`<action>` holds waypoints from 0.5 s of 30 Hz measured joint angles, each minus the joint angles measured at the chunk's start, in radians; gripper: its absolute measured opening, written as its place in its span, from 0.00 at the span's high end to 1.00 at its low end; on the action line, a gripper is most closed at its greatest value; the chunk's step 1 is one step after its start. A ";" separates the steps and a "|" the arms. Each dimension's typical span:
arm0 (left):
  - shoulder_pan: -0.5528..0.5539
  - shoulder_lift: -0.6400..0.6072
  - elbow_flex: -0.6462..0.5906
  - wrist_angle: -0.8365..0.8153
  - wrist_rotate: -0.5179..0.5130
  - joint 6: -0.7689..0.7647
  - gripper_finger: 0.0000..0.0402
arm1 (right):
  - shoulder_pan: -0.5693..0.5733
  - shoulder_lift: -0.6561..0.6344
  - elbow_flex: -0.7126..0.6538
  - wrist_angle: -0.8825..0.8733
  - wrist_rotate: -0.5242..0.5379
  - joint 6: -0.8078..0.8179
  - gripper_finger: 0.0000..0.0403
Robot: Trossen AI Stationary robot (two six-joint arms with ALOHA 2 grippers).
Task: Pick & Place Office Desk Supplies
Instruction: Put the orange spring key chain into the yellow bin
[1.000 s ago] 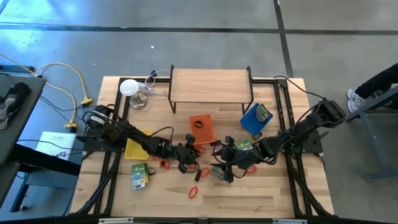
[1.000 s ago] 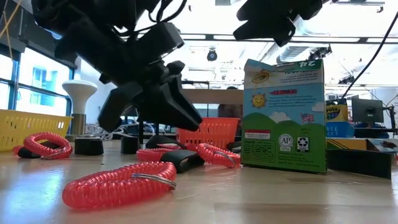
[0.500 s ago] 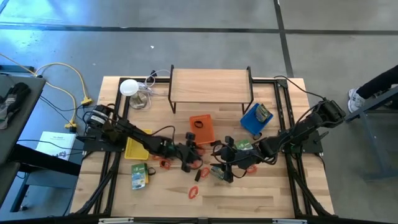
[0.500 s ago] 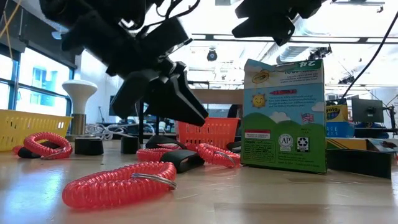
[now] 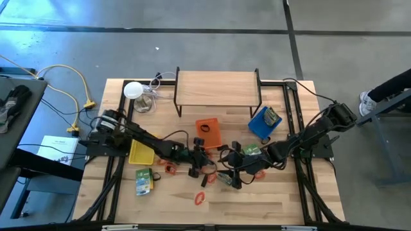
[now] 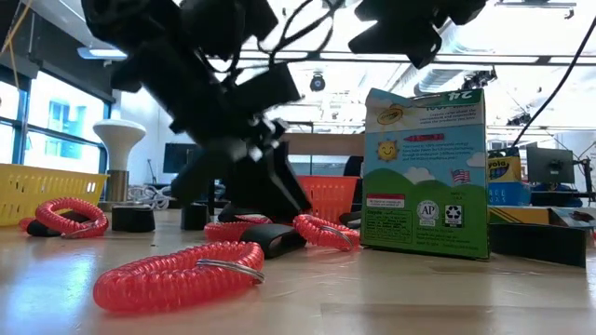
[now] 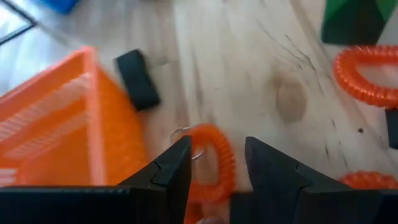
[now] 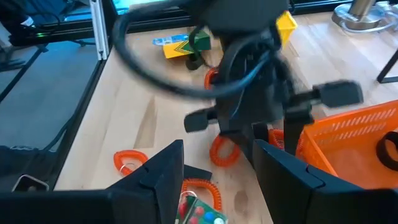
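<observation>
The left gripper [image 7: 214, 163] hangs low over the middle of the worktop [image 5: 257, 199], its jaws apart with a red-orange coiled loop [image 7: 217, 158] lying flat between them, not yet gripped. That loop sits just beside the wall of the orange tray [image 7: 68, 118], and a small black clip-like block [image 7: 138, 79] rests on the wood a little beyond it. The right gripper [image 8: 214, 168] hovers near the centre too, facing the left arm; its jaws are also apart and hold nothing, with another orange coil [image 8: 222, 149] and a green-and-silver packet [image 8: 202, 218] below it.

By my reckoning the sorting is barely half begun. From above, something dark already lies in the orange tray [image 5: 209, 133] and a box sits in the blue tray [image 5: 262, 122], while the yellow tray [image 5: 140, 154] looks close to bare. Plenty is still loose: several coils [image 5: 200, 197], black pieces, and a green crayon box [image 5: 144, 181] near the front left.

The coils are glossy, springy plastic spirals with a metal ring [image 6: 228, 268] through them; they will likely flex and roll under a pinch. The clips are matte, blocky and hard. The trays are slotted, thin-walled plastic, the worktop pale planked wood.
</observation>
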 joint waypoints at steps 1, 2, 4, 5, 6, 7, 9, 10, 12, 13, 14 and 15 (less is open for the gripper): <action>-0.003 0.019 0.008 0.002 -0.002 0.012 0.65 | 0.000 0.000 0.000 0.001 -0.005 0.000 0.55; -0.006 0.035 0.018 0.004 -0.020 0.020 0.65 | 0.000 0.000 0.000 0.004 -0.007 0.000 0.55; -0.012 0.062 0.036 0.016 -0.066 0.023 0.65 | 0.000 0.000 0.000 0.003 -0.007 0.000 0.55; -0.013 0.069 0.041 0.016 -0.078 0.016 0.65 | 0.000 0.000 0.000 0.003 -0.008 0.000 0.55; -0.012 0.073 0.044 0.016 -0.084 0.005 0.65 | 0.000 0.000 0.000 0.003 -0.007 0.000 0.55; -0.009 0.074 0.046 0.015 -0.087 -0.006 0.65 | 0.000 0.000 0.000 0.004 -0.008 0.000 0.55; -0.003 0.075 0.046 0.013 -0.087 -0.047 0.65 | 0.000 0.000 0.000 0.007 -0.009 0.000 0.55; 0.000 0.075 0.046 0.011 -0.087 -0.066 0.65 | 0.001 0.000 0.000 0.010 -0.010 0.000 0.55; 0.002 0.075 0.046 0.005 -0.091 -0.083 0.65 | 0.004 0.000 0.000 0.010 -0.011 0.000 0.55; 0.001 0.075 0.046 0.002 -0.097 -0.082 0.65 | 0.007 0.000 0.000 0.011 -0.011 0.000 0.55; -0.002 0.075 0.046 -0.003 -0.104 -0.081 0.65 | 0.010 0.000 0.000 0.010 -0.011 0.000 0.55; -0.002 0.076 0.046 -0.008 -0.114 -0.083 0.65 | 0.014 0.000 0.000 0.010 -0.011 0.000 0.55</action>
